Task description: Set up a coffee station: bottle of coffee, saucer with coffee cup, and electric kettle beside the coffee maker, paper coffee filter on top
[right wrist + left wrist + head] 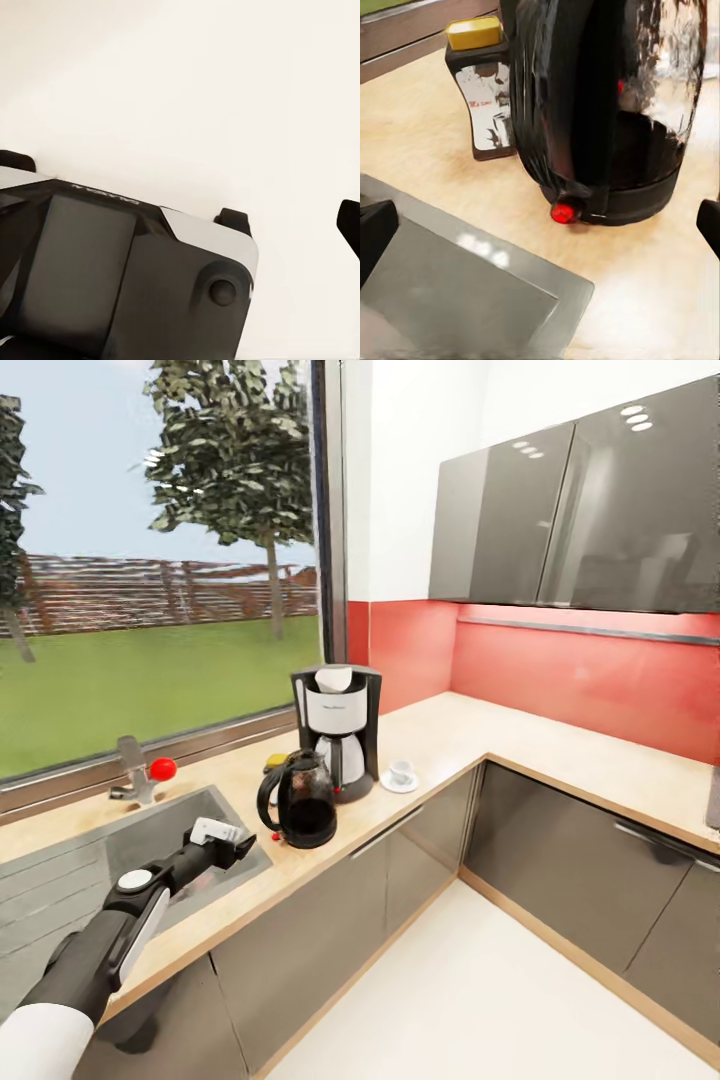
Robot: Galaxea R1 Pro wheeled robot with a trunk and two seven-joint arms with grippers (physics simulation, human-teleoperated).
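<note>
The coffee maker [338, 732] stands on the kitchen countertop [520, 745] by the window, with the white paper coffee filter [334, 679] in its top. The black electric kettle [299, 800] sits just in front of it, and the yellow-capped bottle of coffee [275, 763] peeks out behind the kettle. To the right, the coffee cup [401, 771] rests on the saucer [399, 784]. My left gripper [240, 847] hovers open over the sink's corner, a short way from the kettle [600, 112] and the bottle [484, 90], holding nothing. My right gripper [180, 225] hangs over the floor, one fingertip [349, 221] at the frame's edge.
A steel sink [150, 840] with a faucet [135, 770] and a red knob [162, 768] lies left of the kettle. Grey wall cabinets [580, 510] hang over the counter's right leg. White floor [480, 990] spreads in front of the base cabinets.
</note>
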